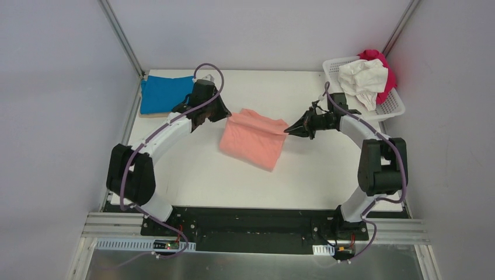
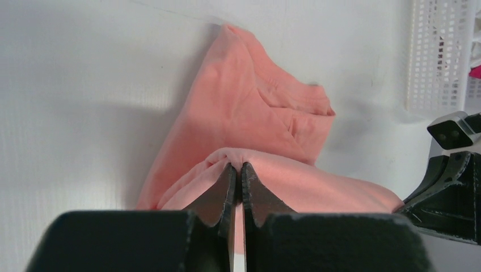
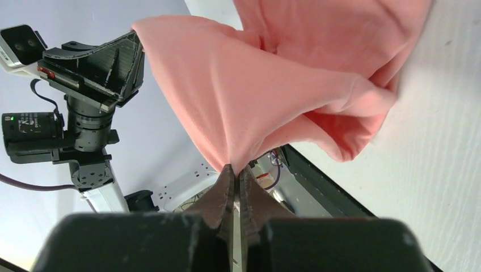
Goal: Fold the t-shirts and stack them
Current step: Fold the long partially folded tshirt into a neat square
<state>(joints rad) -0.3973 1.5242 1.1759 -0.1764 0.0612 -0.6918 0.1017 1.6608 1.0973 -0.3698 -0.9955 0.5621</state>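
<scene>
— What sits at the far left?
— The blue t-shirt (image 1: 166, 94) lies folded at the back left corner of the table (image 1: 192, 175). Only the top view shows it, and the left arm covers its right corner.
— And the left fingers (image 2: 233, 175)?
— They are pressed together on a fold of the salmon-pink t-shirt (image 2: 249, 107). From overhead the wrist hides their tips.
— The middle?
— The pink shirt hangs between both arms, its lower part on the table.
— The right?
— The right fingers (image 3: 228, 181) pinch its other edge. The basket (image 1: 397, 108) holds the white t-shirt (image 1: 362, 76) and the magenta t-shirt (image 1: 385, 73). The left wrist view cuts the basket off.
</scene>
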